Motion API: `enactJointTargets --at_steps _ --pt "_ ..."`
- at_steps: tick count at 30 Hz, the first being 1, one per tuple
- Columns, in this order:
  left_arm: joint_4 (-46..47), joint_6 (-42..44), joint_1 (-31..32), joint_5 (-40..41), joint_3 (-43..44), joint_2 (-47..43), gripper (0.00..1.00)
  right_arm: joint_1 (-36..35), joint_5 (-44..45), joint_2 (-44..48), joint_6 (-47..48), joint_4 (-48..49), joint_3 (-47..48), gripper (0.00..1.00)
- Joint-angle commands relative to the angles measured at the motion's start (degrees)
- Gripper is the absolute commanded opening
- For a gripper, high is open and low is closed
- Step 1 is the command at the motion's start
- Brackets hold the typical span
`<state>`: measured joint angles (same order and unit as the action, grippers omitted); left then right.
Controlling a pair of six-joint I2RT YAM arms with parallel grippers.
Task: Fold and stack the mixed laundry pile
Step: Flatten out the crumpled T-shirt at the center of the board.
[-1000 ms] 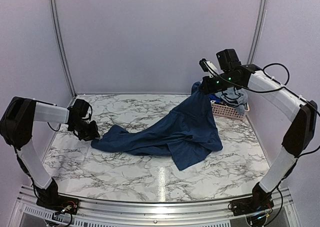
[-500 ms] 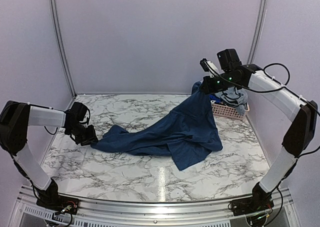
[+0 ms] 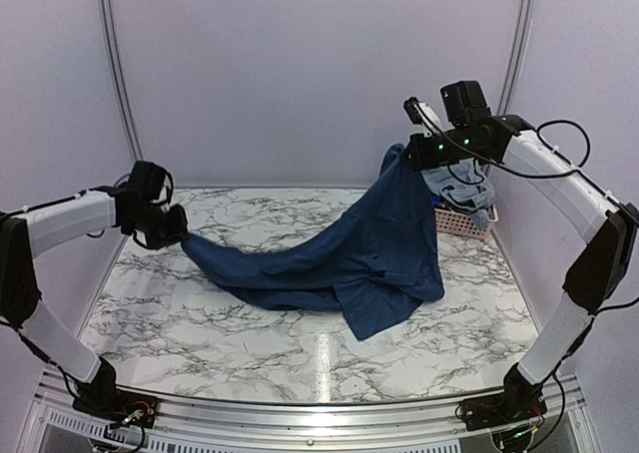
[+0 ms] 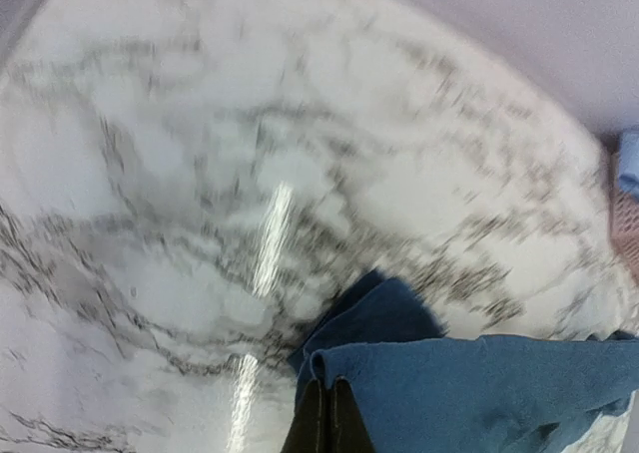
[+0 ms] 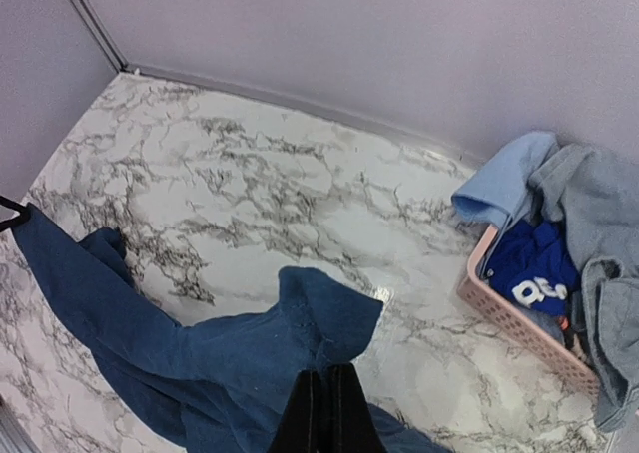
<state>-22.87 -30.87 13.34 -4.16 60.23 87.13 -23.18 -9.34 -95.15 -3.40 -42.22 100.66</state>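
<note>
so, navy shirt (image 3: 339, 263) between both fingers (image 4: 308, 425) (image 5: 305, 415)

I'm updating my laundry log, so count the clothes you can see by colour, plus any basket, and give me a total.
dark navy shirt: 1
light-blue garment: 1
grey garment: 1
bright-blue garment with white print: 1
pink basket: 1
Total: 5 things, 4 of them clothes; the basket may hide more.
</note>
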Motion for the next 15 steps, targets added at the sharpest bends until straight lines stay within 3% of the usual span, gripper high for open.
enactJointTargets --at_steps 1,9,15 --pt "-3.7 1.4 -0.3 10.2 14.1 -7.7 0.00 0.6 3.9 0.5 0.2 0.6 9.7 0.00" --pt "-4.4 6.2 -0.5 15.0 35.0 -8.8 0.00 1.6 8.6 -2.1 1.7 4.8 28.0 0.00" --pt "-4.4 8.6 -0.4 15.3 44.2 -12.2 0.00 0.8 5.1 0.1 3.3 8.2 33.3 0.00"
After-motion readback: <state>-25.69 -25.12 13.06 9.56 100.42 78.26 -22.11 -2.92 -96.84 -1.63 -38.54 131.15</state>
